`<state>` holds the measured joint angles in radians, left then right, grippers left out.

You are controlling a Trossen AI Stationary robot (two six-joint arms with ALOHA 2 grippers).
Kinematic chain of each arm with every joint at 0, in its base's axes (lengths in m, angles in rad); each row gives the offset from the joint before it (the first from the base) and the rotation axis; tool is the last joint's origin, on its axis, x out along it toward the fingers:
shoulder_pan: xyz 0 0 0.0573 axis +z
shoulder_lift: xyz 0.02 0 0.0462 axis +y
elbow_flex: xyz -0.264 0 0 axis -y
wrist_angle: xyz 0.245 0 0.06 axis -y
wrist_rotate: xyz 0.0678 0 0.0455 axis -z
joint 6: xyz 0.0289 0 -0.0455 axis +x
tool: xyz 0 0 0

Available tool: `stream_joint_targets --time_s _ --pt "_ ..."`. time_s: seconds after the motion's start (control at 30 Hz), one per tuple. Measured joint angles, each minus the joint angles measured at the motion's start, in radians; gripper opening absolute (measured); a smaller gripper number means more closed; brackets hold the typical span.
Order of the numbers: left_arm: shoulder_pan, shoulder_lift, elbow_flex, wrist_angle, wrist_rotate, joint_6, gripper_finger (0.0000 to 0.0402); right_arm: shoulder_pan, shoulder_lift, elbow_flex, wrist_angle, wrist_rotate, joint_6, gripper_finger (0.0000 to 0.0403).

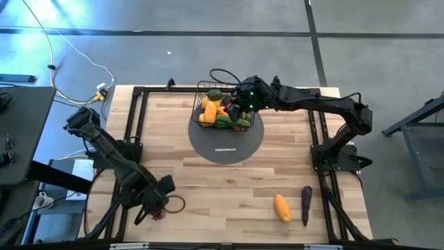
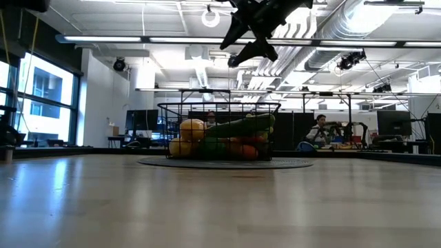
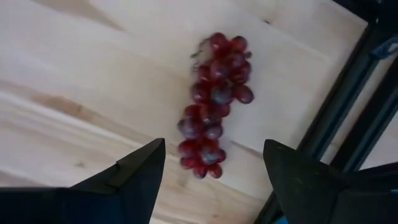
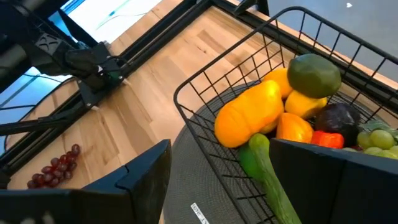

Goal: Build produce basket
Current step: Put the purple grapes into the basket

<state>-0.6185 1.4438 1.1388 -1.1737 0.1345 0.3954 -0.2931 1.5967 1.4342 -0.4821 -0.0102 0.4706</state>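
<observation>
Left arm: folded low along the left edge of the counter (image 1: 208, 180), wrist bent down near the front-left corner.
Left end effector (image 1: 154, 208): fingers spread, pointing down at the red grapes (image 3: 213, 102); nothing pinched, the bunch lies on the wood between the two dark fingertips (image 3: 140, 168) as seen from the left wrist.
Right arm: stretched from the right edge toward the rear middle, elbow raised, wrist reaching over the basket (image 1: 220, 104).
Right end effector (image 1: 239, 104): fingers spread, holding nothing, hanging above the basket's right side; in the low view it (image 2: 251, 41) sits clear above the rim.
Basket: black wire mesh, rectangular, open grid walls; stands on a round grey mat (image 1: 227, 142) near the rear-middle of the counter.
Basket contents: one large smooth orange mango (image 4: 249, 115), one round green fruit (image 4: 314, 74), yellow lemons (image 4: 305, 102) partly hidden, one long green cucumber (image 4: 267, 171) leaning against the wire, one dark purple piece (image 4: 339, 118), a cluster of green grapes (image 4: 373, 138), a bit of red-orange; exact count cannot be told.
Loose produce, front-right of counter: two pieces side by side, one bumpy orange-yellow piece (image 1: 282, 207), one slim dark purple eggplant (image 1: 306, 203).
Red grapes: one bunch, many small glossy beads, near the front-left corner.
Counter: pale wood planks, black metal frame.
</observation>
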Motion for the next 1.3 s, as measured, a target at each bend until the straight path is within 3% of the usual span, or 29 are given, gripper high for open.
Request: stream_joint_targets --time_s 0.33,1.07,1.3 --pt "-0.047 0.127 0.000 0.028 -0.096 0.000 0.0264 0.006 0.000 0.000 0.000 0.009 0.001 0.0252" --pt "-0.043 0.393 -0.001 0.124 -0.048 0.020 0.0264 0.006 0.000 0.000 -0.010 0.009 -0.007 0.0252" --pt "-0.043 0.428 -0.001 0.144 -0.046 0.002 0.0250 0.006 -0.005 -0.001 -0.030 -0.054 -0.007 0.0252"
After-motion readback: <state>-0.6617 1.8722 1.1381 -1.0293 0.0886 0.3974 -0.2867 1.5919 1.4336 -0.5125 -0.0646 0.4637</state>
